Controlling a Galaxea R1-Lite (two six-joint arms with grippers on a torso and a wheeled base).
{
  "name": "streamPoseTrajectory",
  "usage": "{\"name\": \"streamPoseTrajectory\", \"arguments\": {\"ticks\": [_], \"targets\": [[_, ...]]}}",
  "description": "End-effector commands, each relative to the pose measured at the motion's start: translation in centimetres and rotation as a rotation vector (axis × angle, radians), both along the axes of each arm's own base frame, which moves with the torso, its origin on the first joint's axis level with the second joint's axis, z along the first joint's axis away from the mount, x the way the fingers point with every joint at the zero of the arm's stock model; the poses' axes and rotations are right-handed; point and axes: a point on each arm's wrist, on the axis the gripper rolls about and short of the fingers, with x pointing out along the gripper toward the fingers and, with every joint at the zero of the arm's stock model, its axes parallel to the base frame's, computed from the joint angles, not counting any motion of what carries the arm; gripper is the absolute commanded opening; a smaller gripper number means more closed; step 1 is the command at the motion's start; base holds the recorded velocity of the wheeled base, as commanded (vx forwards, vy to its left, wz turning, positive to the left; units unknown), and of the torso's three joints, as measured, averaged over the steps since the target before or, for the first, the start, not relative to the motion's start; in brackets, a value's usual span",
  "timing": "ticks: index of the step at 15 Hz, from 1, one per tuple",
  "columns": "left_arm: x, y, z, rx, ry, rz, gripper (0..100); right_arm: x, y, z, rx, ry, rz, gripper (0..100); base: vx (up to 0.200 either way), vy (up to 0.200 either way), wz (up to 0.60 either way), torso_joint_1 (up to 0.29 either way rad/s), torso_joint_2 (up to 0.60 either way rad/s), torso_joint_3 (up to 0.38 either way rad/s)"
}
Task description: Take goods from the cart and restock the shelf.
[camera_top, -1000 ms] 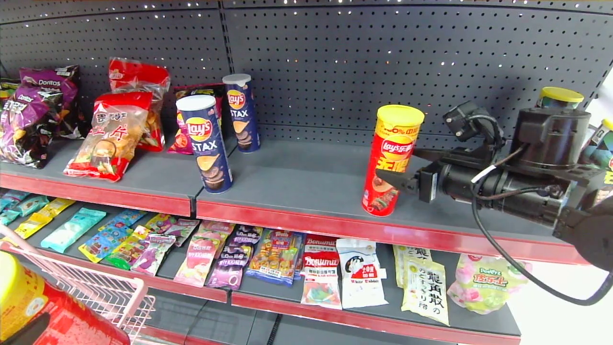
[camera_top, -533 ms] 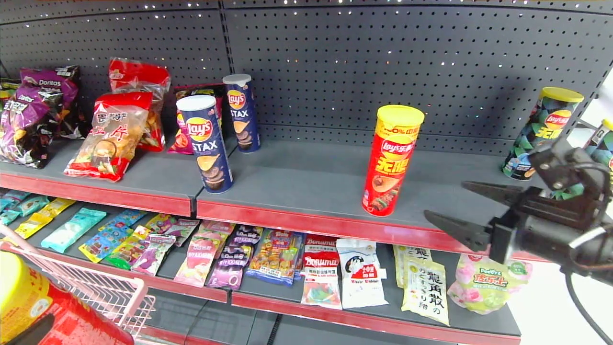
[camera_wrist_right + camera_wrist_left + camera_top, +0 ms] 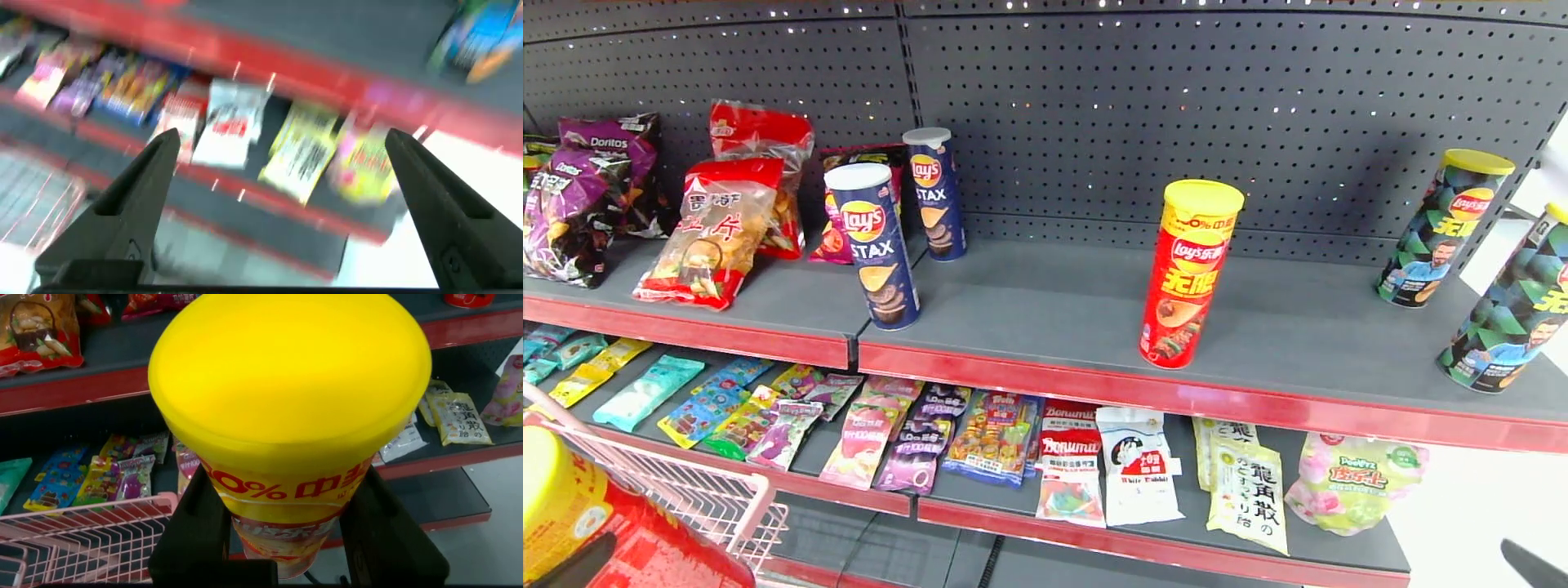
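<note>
A red chips can with a yellow lid (image 3: 1192,273) stands upright on the upper shelf (image 3: 1054,314), with nothing touching it. A second red can with a yellow lid (image 3: 286,376) is clamped between my left gripper's (image 3: 286,539) black fingers; this can (image 3: 572,523) sits at the lower left in the head view, over the pink wire cart (image 3: 711,498). My right gripper (image 3: 282,139) is open and empty, in front of the lower shelf's packets. One of its fingertips (image 3: 1529,562) pokes in at the bottom right corner.
Two blue cans (image 3: 874,245) and snack bags (image 3: 715,233) fill the shelf's left part. Two green patterned cans (image 3: 1441,229) stand at its right end. There is free shelf room on both sides of the standing red can. Flat packets (image 3: 988,437) line the lower shelf.
My right gripper has drawn back from the red can on the shelf and dropped down to the right, almost out of the head view. That can has stayed in place.
</note>
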Motion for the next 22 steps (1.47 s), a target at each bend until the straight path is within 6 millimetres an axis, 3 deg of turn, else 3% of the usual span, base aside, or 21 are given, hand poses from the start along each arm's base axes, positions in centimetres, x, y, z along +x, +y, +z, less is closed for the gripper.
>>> {"name": "streamPoseTrajectory", "arguments": {"ticks": [1, 2, 4, 6, 8, 14, 20, 22], "targets": [[-0.1, 0.0, -0.1, -0.003, -0.001, -0.013, 0, -4.8, -0.2, -1.7, 0.012, -0.124, 0.145, 100, 0.0, 0.0, 0.0, 0.0, 0.0, 0.0], [-0.1, 0.0, -0.1, -0.004, -0.001, -0.014, 0, -4.9, -0.3, -2.4, 0.002, -0.122, 0.16, 100, 0.0, 0.0, 0.0, 0.0, 0.0, 0.0], [-0.1, 0.0, 0.0, -0.002, -0.003, -0.014, 0, -4.6, -0.7, -6.0, -0.092, -0.108, -0.11, 100, 0.0, 0.0, 0.0, 0.0, 0.0, 0.0], [-0.2, 0.0, 0.0, -0.003, -0.013, -0.013, 0, -3.7, -0.5, -6.4, 0.024, -0.248, -0.086, 100, 0.0, 0.0, 0.0, 0.0, 0.0, 0.0], [-0.5, -0.1, 0.2, -0.01, -0.031, -0.015, 0, -3.8, -0.3, -6.5, 0.066, -0.227, -0.011, 100, 0.0, 0.0, 0.0, 0.0, 0.0, 0.0], [-1.8, -0.1, -0.3, -0.061, -0.072, -0.006, 0, -3.8, -0.4, -7.2, 0.079, -0.163, -0.07, 100, 0.0, 0.0, 0.0, 0.0, 0.0, 0.0], [-1.4, -0.1, -0.4, -0.061, -0.049, -0.009, 0, -3.8, -0.4, -7.2, 0.101, -0.158, -0.076, 100, 0.0, 0.0, 0.0, 0.0, 0.0, 0.0], [-1.2, -0.1, -0.2, -0.061, -0.041, -0.009, 0, -3.8, -0.4, -7.2, 0.102, -0.158, -0.079, 100, 0.0, 0.0, -0.6, 0.005, 0.0, 0.005]]}}
